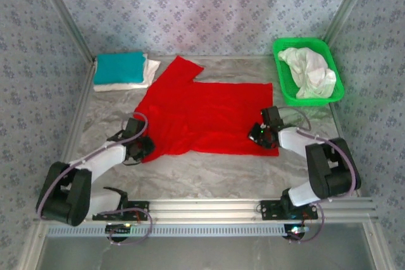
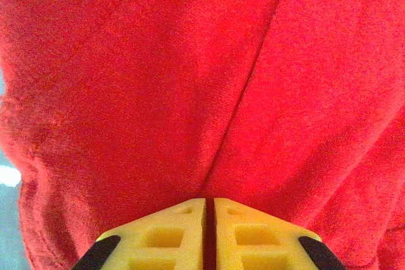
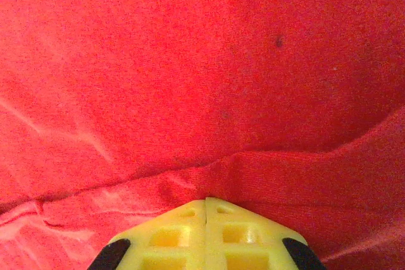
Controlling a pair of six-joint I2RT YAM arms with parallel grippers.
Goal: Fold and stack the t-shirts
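Red shirt (image 1: 209,115) is lying flat mid-table. You've got the left gripper (image 1: 144,148) slightly open at its near-left edge and the right gripper (image 1: 256,136) clamped on the near-right corner. I'd close the left one and lift both together at the same height, then carry the near edge evenly to the far one so it doesn't skew. The folded teal shirt (image 1: 120,63) sits far left.

Nothing here can be read. The red t-shirt (image 1: 209,115) is plain cloth with no print or tag on it, the green basket (image 1: 283,79) carries no label, and the walls (image 1: 190,4) bear only a repeating flower-like pattern, not letters or numbers.
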